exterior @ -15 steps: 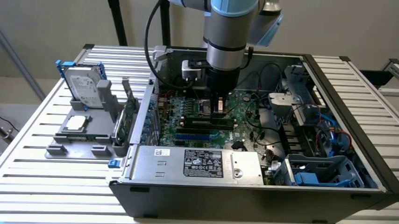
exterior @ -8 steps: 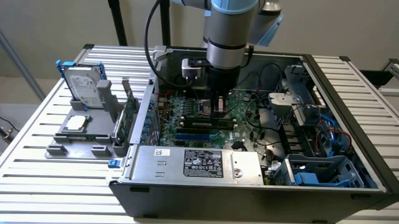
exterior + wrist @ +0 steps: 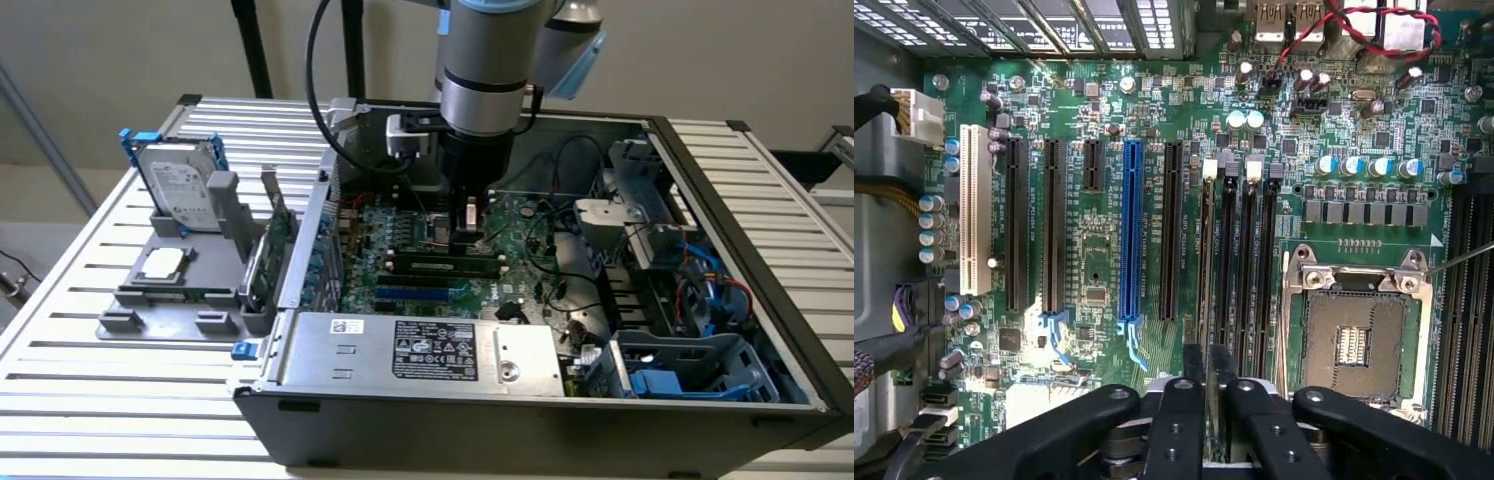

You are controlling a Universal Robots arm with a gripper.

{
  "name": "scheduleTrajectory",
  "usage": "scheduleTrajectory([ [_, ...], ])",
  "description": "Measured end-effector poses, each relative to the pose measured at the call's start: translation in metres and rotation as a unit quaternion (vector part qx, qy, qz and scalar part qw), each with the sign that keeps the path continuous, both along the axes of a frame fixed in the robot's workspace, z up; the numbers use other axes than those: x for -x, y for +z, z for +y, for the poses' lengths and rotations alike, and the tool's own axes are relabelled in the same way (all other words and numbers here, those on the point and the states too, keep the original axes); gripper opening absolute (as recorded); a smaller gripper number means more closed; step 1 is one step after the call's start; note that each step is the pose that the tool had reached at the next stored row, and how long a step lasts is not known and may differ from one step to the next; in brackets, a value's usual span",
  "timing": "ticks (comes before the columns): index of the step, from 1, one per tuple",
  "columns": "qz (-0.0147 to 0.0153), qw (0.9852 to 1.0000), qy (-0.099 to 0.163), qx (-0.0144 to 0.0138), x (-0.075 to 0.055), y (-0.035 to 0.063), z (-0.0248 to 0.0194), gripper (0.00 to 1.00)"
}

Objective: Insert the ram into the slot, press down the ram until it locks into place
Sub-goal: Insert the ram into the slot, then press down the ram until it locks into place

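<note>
Nearest in the wrist view, we see the pincer (image 3: 1206, 400) clenched on the ram (image 3: 1206, 290), which we view edge-on as a thin strip running from between the black fingers (image 3: 1176, 420) out toward twelve o'clock. The ram stands upright in the slot (image 3: 1208, 250), the first of the parallel black sockets, with the blue slot (image 3: 1131, 235) at its nine o'clock and the open processor socket (image 3: 1354, 335) at its three o'clock (whether the end clips have closed, we cannot tell). In the exterior view, the arm (image 3: 483, 80) reaches straight down into the open computer case (image 3: 561, 395), the pincer (image 3: 470, 240) at the motherboard (image 3: 400, 285). Beyond the case, at nine o'clock on the slatted counter (image 3: 80, 300), a grey holder (image 3: 167, 290) carries a hard drive (image 3: 180, 190).
</note>
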State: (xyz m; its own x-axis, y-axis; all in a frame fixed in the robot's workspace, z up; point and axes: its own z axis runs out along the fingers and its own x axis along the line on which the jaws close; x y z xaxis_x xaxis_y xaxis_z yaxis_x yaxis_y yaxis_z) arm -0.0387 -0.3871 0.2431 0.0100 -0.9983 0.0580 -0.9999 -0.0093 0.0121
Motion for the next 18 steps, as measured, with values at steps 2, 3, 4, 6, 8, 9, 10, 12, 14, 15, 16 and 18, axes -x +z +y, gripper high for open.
scheduleTrajectory([
  [2,0.0000,1.0000,0.000,0.0001,0.0000,0.0001,-0.0001,0.11],
  [3,0.0000,1.0000,0.000,0.0001,0.0001,0.0001,-0.0001,0.11],
  [4,0.0001,1.0000,0.000,0.0001,0.0001,0.0001,-0.0001,0.11],
  [6,0.0000,1.0000,0.000,0.0001,0.0001,0.0001,0.0000,0.11],
  [8,0.0000,1.0000,0.000,0.0001,0.0001,0.0001,-0.0001,0.11],
  [9,0.0001,1.0000,0.000,0.0001,0.0001,0.0001,-0.0001,0.11],
  [10,0.0001,1.0000,0.000,0.0002,0.0001,0.0001,-0.0001,0.11],
  [12,0.0001,1.0000,0.000,0.0001,0.0001,-0.0005,-0.0001,0.11],
  [14,0.0000,1.0000,0.000,0.0001,0.0001,-0.0017,0.0000,0.11],
  [15,0.0000,1.0000,0.000,0.0001,0.0002,-0.0024,0.0000,0.11],
  [16,0.0001,1.0000,0.000,0.0001,0.0003,-0.0031,0.0001,0.11],
  [18,0.0001,1.0000,0.000,0.0001,0.0003,-0.0043,0.0002,0.11],
])
